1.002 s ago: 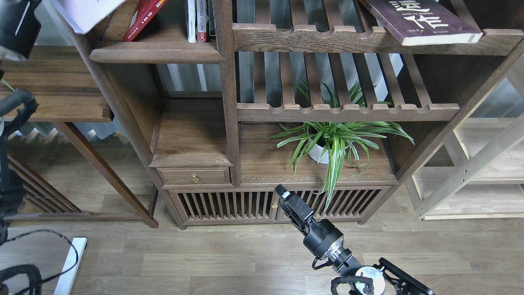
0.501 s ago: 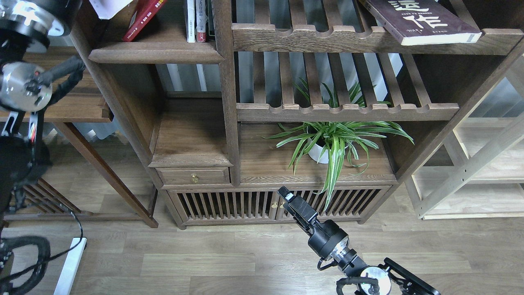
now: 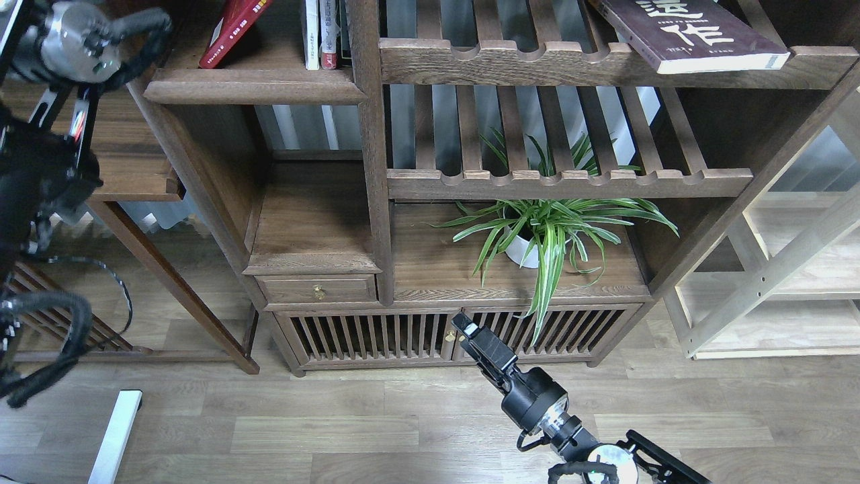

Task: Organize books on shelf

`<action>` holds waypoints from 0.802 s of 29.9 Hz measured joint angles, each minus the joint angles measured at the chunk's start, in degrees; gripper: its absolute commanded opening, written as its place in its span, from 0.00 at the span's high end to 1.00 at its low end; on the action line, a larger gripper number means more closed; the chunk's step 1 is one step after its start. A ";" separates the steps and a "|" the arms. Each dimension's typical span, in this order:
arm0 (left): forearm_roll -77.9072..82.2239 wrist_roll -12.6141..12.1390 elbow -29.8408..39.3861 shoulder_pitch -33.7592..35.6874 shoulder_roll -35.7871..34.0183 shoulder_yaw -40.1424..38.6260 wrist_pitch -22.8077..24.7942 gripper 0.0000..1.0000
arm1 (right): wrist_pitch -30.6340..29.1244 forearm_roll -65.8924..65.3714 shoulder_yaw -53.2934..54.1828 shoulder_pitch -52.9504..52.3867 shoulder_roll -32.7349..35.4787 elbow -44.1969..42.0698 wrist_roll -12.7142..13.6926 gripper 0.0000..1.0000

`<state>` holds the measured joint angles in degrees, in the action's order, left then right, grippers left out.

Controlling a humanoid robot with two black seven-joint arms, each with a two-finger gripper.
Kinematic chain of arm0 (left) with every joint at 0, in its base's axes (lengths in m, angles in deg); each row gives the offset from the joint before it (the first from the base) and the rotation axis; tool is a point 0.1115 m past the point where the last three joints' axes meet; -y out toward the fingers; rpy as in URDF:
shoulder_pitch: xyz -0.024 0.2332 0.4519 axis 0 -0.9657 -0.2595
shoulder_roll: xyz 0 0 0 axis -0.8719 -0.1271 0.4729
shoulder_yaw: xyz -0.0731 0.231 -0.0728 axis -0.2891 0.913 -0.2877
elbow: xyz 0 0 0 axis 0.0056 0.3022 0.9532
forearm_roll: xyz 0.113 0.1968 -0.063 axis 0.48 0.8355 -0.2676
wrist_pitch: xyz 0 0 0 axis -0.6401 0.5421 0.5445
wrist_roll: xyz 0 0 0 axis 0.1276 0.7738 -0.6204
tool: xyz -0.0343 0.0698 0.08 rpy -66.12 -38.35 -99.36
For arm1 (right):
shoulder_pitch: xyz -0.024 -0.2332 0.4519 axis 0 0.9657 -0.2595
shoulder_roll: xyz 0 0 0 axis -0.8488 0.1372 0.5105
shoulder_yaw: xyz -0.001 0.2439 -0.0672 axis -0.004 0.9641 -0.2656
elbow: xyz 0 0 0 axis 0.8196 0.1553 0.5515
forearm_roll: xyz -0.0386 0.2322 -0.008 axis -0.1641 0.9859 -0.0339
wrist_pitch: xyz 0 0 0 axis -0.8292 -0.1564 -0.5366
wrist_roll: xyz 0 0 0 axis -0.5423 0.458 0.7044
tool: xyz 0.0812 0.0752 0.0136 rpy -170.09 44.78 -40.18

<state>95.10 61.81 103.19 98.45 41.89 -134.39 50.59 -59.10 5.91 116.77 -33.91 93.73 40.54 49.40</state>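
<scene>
Red book [image 3: 235, 30] leaned tilted on the plank shelf [image 3: 255, 91], upper left bay, its top cut off by the frame edge. Two thin upright books [image 3: 320, 33] stood at the right end of the same shelf, against the post. Maroon book [image 3: 692, 33] lay flat and skewed on the slatted rack [image 3: 510, 64] to the upper right, one corner overhanging the front rail. No pale lavender book was visible.

Left arm [image 3: 74, 40] rose along the left edge, its far end beyond the top of the frame; that pincer was out of sight. Right pincer [image 3: 463, 324] hung low before the cabinet's slatted doors [image 3: 376, 333], holding nothing; seen end-on and dark, so whether released or clenched could not be told. Potted plant [image 3: 544, 232] sat on the lower shelf, above that pincer.
</scene>
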 measured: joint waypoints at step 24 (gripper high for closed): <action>-5.79 7.56 -13.97 6.44 -1.37 11.88 -0.76 0.62 | 0.00 -0.34 0.61 1.50 1.27 2.15 0.08 0.04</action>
<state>89.31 69.37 89.22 104.89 40.52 -122.51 49.83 -59.10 5.56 117.38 -32.40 95.00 42.68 49.48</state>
